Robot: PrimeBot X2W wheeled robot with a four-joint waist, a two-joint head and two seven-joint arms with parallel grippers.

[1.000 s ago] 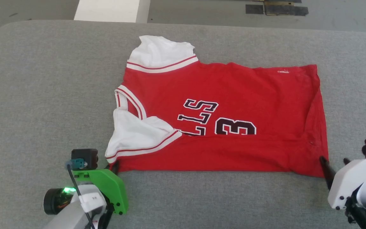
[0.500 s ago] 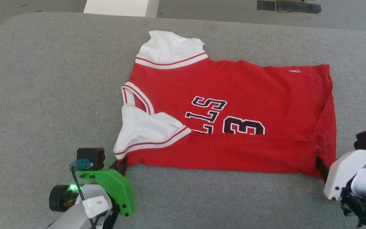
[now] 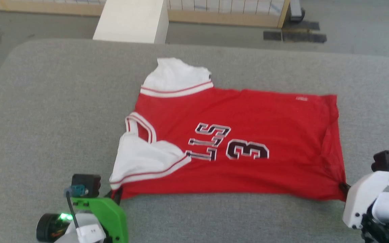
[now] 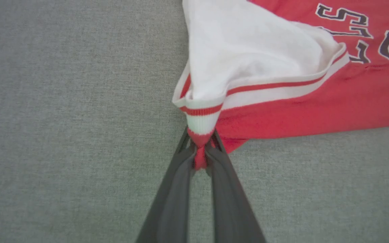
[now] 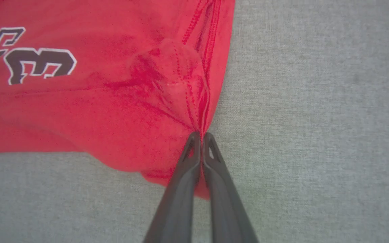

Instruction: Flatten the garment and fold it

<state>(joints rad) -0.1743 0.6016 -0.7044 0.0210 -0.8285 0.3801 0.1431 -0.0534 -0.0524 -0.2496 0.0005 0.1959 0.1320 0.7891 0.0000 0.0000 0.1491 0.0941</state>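
Note:
The garment (image 3: 248, 125), a red jersey with white sleeves and a black "3", lies sideways on the grey table, its near part folded over. My left gripper (image 3: 117, 192) is shut on the near left corner by the striped sleeve trim (image 4: 203, 116); red cloth is bunched between the left gripper's (image 4: 200, 150) fingers. My right gripper (image 3: 343, 187) is shut on the near right hem corner. In the right wrist view the garment (image 5: 96, 101) puckers where the right gripper (image 5: 201, 136) pinches the stitched hem.
The grey padded table (image 3: 46, 111) stretches well beyond the garment on all sides. Past its far edge stand a white block (image 3: 130, 20) and a wooden-framed barrier (image 3: 228, 13) on the floor.
The right gripper has closed onto the garment's near right hem corner. The head camera has tilted up, showing more of the floor beyond the table. The left gripper still holds its corner.

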